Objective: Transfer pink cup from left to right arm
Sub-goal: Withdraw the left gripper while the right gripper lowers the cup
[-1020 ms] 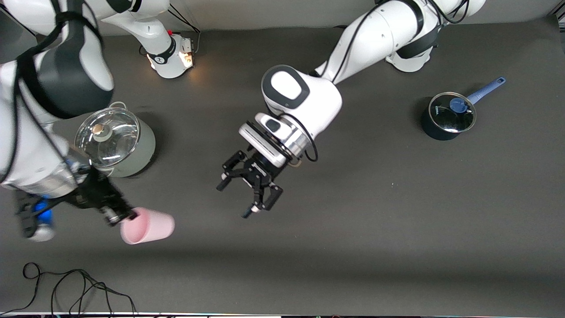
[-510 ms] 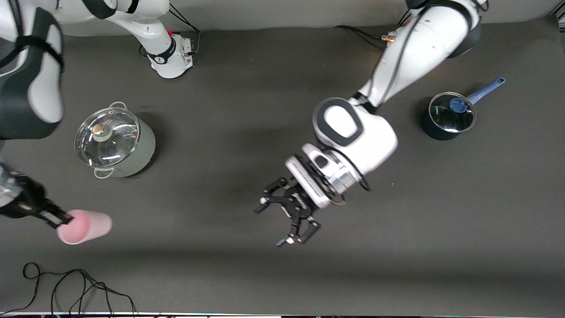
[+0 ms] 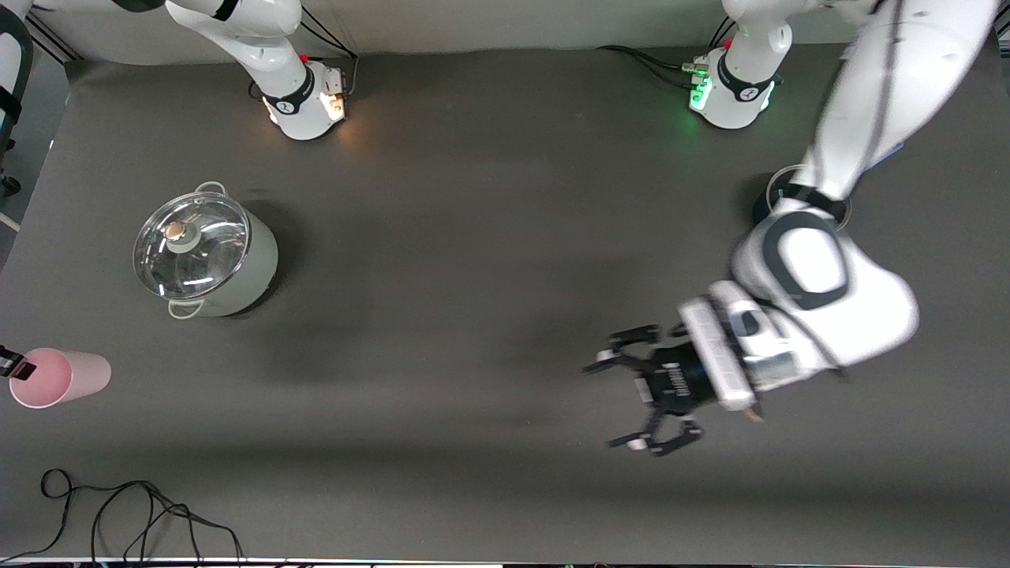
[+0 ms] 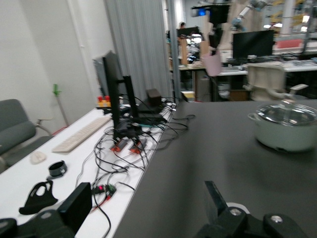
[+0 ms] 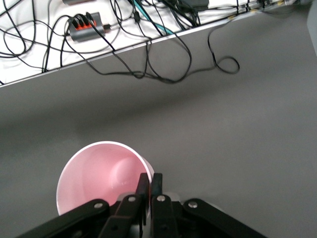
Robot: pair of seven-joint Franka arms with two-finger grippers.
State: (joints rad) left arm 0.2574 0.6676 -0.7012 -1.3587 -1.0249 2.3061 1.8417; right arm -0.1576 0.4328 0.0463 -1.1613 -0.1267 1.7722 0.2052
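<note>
The pink cup (image 3: 59, 378) is held off the tabletop (image 3: 473, 237) at the right arm's end, its mouth turned toward that end. The right end effector (image 5: 149, 191) has its two fingers pinched together on the cup's rim, one inside the mouth and one outside; in the front view only its tip (image 3: 12, 364) shows at the picture's edge, touching the rim. The right wrist view looks down into the cup's pink inside, with the dark tabletop below it and a tangle of black cables (image 5: 148, 54) along the tabletop's edge.

The left end effector (image 3: 643, 398) hangs over bare tabletop toward the left arm's end, fingers spread wide and holding nothing, well apart from the cup. In the left wrist view both fingers show low in the picture.

A grey-green pot (image 3: 207, 256) with a glass lid stands near the right arm's end, farther from the front camera than the cup. A dark pan (image 3: 764, 211) is mostly hidden under the left arm.
</note>
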